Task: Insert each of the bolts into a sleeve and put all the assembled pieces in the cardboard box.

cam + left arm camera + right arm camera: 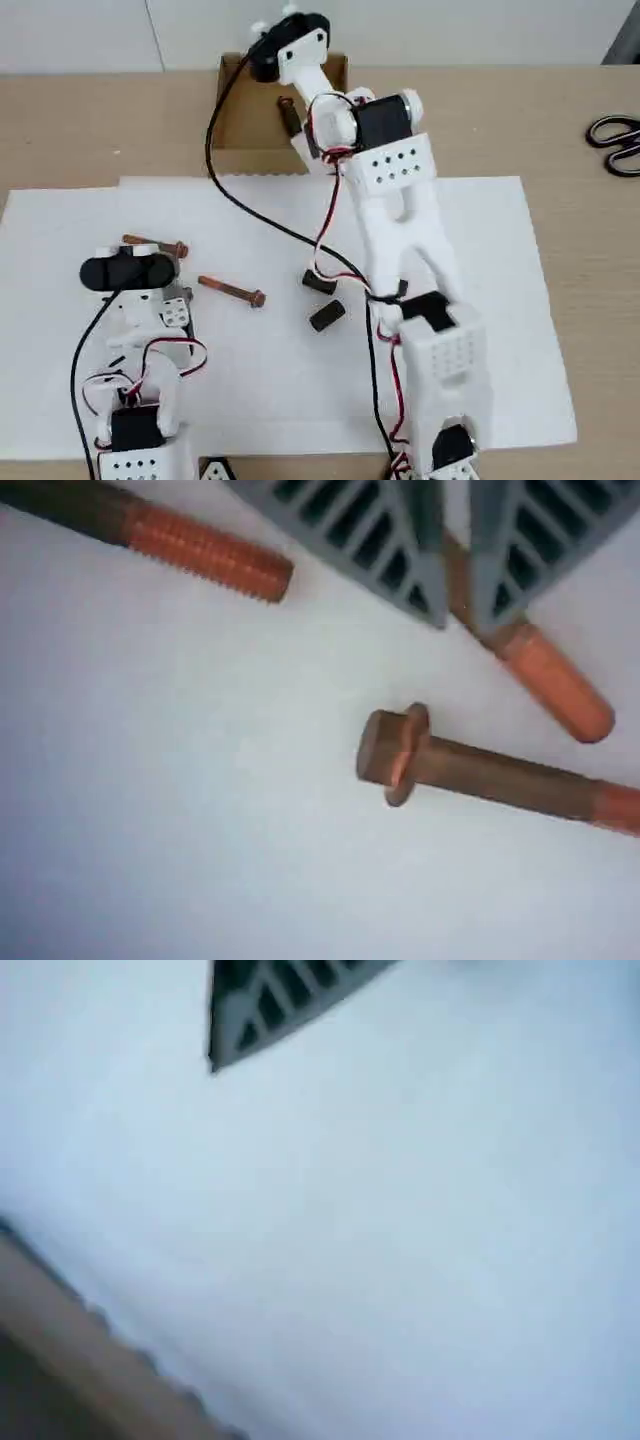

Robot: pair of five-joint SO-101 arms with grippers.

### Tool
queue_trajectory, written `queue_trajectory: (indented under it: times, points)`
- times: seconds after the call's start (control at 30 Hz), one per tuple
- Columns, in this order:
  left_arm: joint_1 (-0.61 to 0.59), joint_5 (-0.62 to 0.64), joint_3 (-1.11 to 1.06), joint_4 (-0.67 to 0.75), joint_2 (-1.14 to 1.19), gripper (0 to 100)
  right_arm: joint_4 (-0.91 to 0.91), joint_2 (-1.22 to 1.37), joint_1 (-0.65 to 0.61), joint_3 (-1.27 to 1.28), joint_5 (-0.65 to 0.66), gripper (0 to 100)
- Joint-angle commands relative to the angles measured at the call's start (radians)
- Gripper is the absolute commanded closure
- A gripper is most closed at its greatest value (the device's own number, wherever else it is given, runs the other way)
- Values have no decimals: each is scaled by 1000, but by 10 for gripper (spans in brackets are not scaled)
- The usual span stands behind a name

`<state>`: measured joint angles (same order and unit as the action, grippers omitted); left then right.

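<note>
Down on the white paper sheet [250, 400] near my left pincer [460, 590] lie the copper-brown metal bolts, each with a smooth brownish shank and a brighter orange threaded end. One bolt with a flanged head [480, 770] lies free just beside the pincer. A second bolt [555, 685] runs right under the tips, and honestly I can't tell whether the pincer is open or clamped on it. A third bolt's threaded end [200, 555] pokes in a bit further off. Two short dark cylindrical sleeves [319, 283] [327, 315] sit close together mid-sheet, apart from the bolts and right beside my right arm [400, 220], which stretches across the paper toward the back. A black cable [250, 210] trails over the sheet behind bolts and sleeves. Black-handled scissors [615, 140] lie on the wooden table [80, 130], well off to the side. My right pincer [295, 100] hangs over the brown cardboard box [255, 160] at the back edge of the paper; can't tell its state either. Something dark and rod-shaped [290, 118] shows inside the box, too hidden to identify.
</note>
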<state>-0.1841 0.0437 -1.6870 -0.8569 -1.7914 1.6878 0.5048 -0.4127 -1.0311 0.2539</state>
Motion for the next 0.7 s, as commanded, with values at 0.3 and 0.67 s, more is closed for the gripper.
queue_trajectory:
  times: [0.3, 0.67]
  points:
    - [-3, 3, 5, 28, 0, 994, -2, -371, -12, 667, 249, 848]
    - [-2, 3, 5, 28, 0, 994, -42, -369, -114, 850, 428, 848]
